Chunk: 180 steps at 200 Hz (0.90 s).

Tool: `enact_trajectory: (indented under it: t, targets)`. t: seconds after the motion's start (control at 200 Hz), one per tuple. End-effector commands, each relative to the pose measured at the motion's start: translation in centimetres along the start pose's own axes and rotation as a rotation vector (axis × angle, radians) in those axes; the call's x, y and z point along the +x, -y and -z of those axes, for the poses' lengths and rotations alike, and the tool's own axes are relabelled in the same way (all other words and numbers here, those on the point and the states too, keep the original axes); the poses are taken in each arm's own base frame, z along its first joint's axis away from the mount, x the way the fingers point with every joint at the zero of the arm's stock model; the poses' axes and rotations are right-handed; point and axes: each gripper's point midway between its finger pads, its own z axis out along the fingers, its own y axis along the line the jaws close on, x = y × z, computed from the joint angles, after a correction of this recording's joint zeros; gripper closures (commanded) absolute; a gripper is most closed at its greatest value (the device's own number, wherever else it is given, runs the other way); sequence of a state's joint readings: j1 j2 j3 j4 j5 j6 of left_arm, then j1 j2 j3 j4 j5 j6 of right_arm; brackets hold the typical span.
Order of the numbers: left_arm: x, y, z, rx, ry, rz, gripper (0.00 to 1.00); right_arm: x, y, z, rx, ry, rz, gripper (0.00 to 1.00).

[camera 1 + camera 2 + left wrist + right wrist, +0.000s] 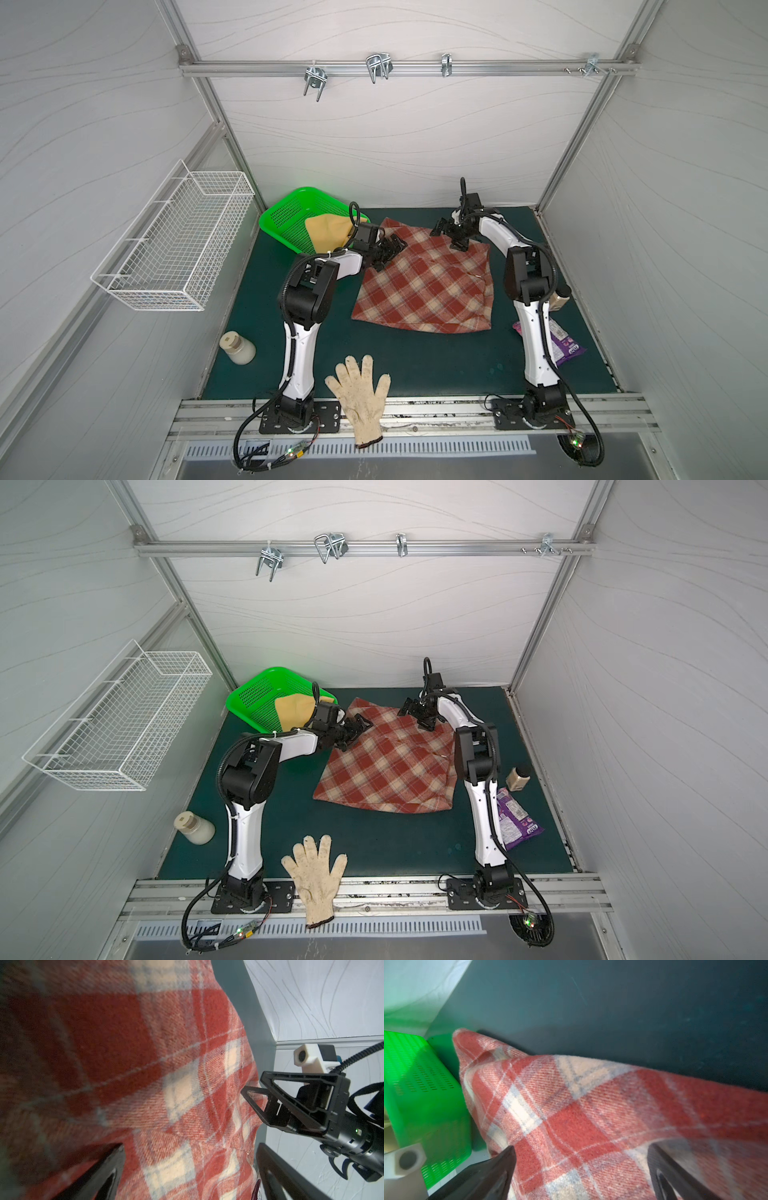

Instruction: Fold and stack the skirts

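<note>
In both top views there are two skirts. A woolly rust-red and cream plaid skirt (424,286) lies spread, with a few folds, in the middle of the dark green table mat (415,370). A plain mustard-yellow skirt (326,235) sits bunched in the bright green perforated plastic basket (278,218) at the mat's far left corner, partly hidden by the left arm. Two claws are at the plaid skirt's far edge, the left gripper (392,254) at its left corner and the right gripper (446,239) towards its right end. Both have their jaws spread wide and hold nothing. Around them are one off-white knitted work glove (359,399) flat at the near edge and one purple printed packet (517,818) partly behind the right arm. There are also two small bottles, a milky one (237,348) beside the mat's left edge and a tan dark-capped one (517,777) at the right. One white wire basket (174,241) hangs on the left wall.

In the left wrist view the plaid cloth fills most of the picture. The left claw's two black fingers (99,1174) stand far apart with cloth between them, unpinched. Beyond, the right gripper gapes, one fingertip at the cloth's edge.

In the right wrist view that claw's black fingers (500,1167) are likewise wide apart over the plaid. The skirt's corner lies just beside the green basket, with bare mat beyond.
</note>
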<state>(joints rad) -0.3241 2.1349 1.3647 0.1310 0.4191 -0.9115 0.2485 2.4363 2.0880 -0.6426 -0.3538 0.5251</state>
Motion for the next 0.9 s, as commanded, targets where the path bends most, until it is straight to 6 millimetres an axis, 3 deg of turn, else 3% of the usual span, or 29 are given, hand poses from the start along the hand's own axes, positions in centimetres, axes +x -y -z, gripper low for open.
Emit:
enact_trajectory:
  t: [0.0, 0.135, 0.285, 0.42, 0.63, 0.795, 0.896]
  targets:
    - [-0.8, 0.9, 1.9, -0.021, 0.015, 0.009, 0.01, -0.2, -1.9, 3.9, -0.030, 0.083, 0.059, 0.01]
    - [-0.9, 4.5, 6.7, 0.054, 0.081, -0.015, 0.01, 1.7, -5.0, 9.5, -0.075, 0.169, 0.117, 0.01]
    - [1.8, 6.0, 11.0, 0.117, 0.097, -0.001, 0.01, 7.6, -5.5, 12.2, -0.026, 0.161, 0.167, 0.01]
    - [6.1, 4.5, 13.1, 0.102, 0.059, -0.009, 0.01, 13.7, -3.9, 12.1, 0.019, 0.114, 0.194, 0.01]
    - [11.4, -0.2, 14.4, 0.006, 0.025, -0.056, 0.01, 21.4, 0.2, 11.8, 0.095, 0.061, 0.176, 0.01]
    - [13.3, -3.6, 13.9, -0.056, -0.007, -0.056, 0.01, 24.0, 2.3, 13.6, 0.126, 0.125, 0.168, 0.01]
    - [13.5, -4.6, 13.4, -0.075, -0.008, -0.064, 0.01, 24.8, 3.6, 13.8, 0.166, 0.117, 0.164, 0.01]
